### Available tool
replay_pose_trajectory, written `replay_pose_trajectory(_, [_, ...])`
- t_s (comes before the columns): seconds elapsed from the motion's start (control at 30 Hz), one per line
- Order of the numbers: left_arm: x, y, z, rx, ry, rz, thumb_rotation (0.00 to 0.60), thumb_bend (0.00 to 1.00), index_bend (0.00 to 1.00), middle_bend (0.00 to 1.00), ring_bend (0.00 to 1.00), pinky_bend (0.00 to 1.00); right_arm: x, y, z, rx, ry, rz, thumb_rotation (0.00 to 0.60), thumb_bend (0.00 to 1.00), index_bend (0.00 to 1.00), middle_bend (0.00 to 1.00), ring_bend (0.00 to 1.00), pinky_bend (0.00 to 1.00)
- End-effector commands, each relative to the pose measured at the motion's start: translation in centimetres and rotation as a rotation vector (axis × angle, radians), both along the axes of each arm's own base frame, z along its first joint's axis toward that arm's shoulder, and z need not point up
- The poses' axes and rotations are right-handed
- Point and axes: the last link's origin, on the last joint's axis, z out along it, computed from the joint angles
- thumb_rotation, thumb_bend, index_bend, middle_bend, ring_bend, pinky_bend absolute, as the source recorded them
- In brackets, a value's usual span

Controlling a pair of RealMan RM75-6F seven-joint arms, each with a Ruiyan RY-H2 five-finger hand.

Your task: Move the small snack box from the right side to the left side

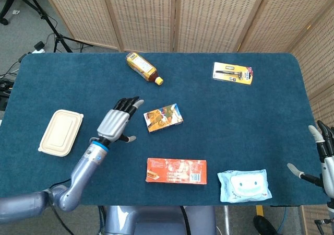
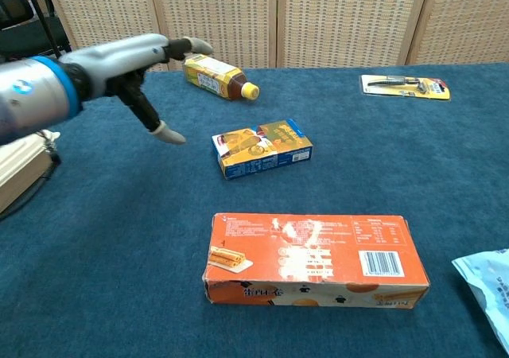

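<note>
The small snack box point(image 1: 163, 117) point(image 2: 262, 147), orange and blue, lies flat near the middle of the blue table. My left hand point(image 1: 118, 122) point(image 2: 135, 64) hovers just left of it, fingers spread and empty, a small gap from the box. My right hand point(image 1: 323, 151) sits at the table's far right edge, fingers apart, holding nothing; the chest view does not show it.
A long orange box point(image 1: 176, 171) point(image 2: 314, 259) lies near the front edge, a wipes pack point(image 1: 243, 185) to its right. A bottle point(image 1: 142, 67) lies at the back, a razor card point(image 1: 233, 72) back right, a beige lidded container point(image 1: 61, 132) at the left.
</note>
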Motion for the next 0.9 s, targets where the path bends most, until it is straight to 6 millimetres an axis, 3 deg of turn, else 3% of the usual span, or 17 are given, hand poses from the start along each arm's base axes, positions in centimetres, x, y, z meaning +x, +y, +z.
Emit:
replay_pose_trajectory(0.03, [3.4,2.4,-4.5,-0.015,0.013,0.062,0.600,0.00,0.00,0.00,0.00,0.00,-0.3,-0.2,0.3,0.007,-0.006,-0.009,0.600,0.00,0.00,0.00,0.00,0.00])
replay_pose_trajectory(0.2, [5.1,3.6,-8.2,-0.083,-0.010,0.103,0.600,0.00,0.00,0.00,0.00,0.00,-0.4,0.0,0.3,0.034,-0.011,-0.018,0.600,0.00,0.00,0.00,0.00,0.00])
replay_pose_trajectory(0.47, [5.0,5.0,-11.9,-0.106,-0.026,0.216,0.600,0.00,0.00,0.00,0.00,0.00,-0.5,0.0,1.1,0.022,-0.028,-0.026,0.600,0.00,0.00,0.00,0.00,0.00])
replay_pose_trajectory(0.67, [4.9,5.6,-12.8,-0.067,-0.051,0.244,0.600,0.00,0.00,0.00,0.00,0.01,-0.5,0.0,1.1,0.036,-0.036,-0.023,0.600,0.00,0.00,0.00,0.00,0.00])
replay_pose_trajectory(0.73, [4.9,5.6,-13.0,-0.053,-0.060,0.248,0.600,0.01,0.01,0.01,0.00,0.07,-0.5,0.0,1.1,0.035,-0.038,-0.020,0.600,0.00,0.00,0.00,0.00,0.00])
replay_pose_trajectory(0.8, [4.9,5.7,-13.0,-0.035,-0.062,0.246,0.600,0.03,0.11,0.11,0.09,0.22,-0.6,0.0,1.1,0.037,-0.038,-0.021,0.600,0.00,0.00,0.00,0.00,0.00])
replay_pose_trajectory(0.87, [4.9,5.7,-12.8,-0.011,-0.070,0.237,0.600,0.08,0.35,0.33,0.27,0.41,-0.6,0.0,1.1,0.040,-0.040,-0.023,0.600,0.00,0.00,0.00,0.00,0.00])
replay_pose_trajectory(0.9, [4.9,5.8,-12.5,0.008,-0.071,0.228,0.600,0.10,0.42,0.38,0.32,0.45,-0.6,-0.1,1.1,0.040,-0.040,-0.023,0.600,0.00,0.00,0.00,0.00,0.00])
